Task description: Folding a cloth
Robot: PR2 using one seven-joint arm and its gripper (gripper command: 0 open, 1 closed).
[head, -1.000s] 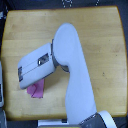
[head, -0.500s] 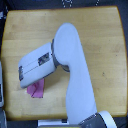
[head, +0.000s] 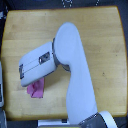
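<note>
The pink cloth lies on the wooden tabletop toward the exterior view's lower left, and only a small crumpled part of it shows. The white arm reaches from the bottom edge up and over to the left, and its wrist and gripper cover the rest of the cloth. The fingers are hidden under the white housing, so I cannot see whether they are open or shut on the cloth.
The wooden tabletop fills most of the view, with its edges near the frame borders. A pale object sits at the left edge. Dark floor and clutter show along the top edge.
</note>
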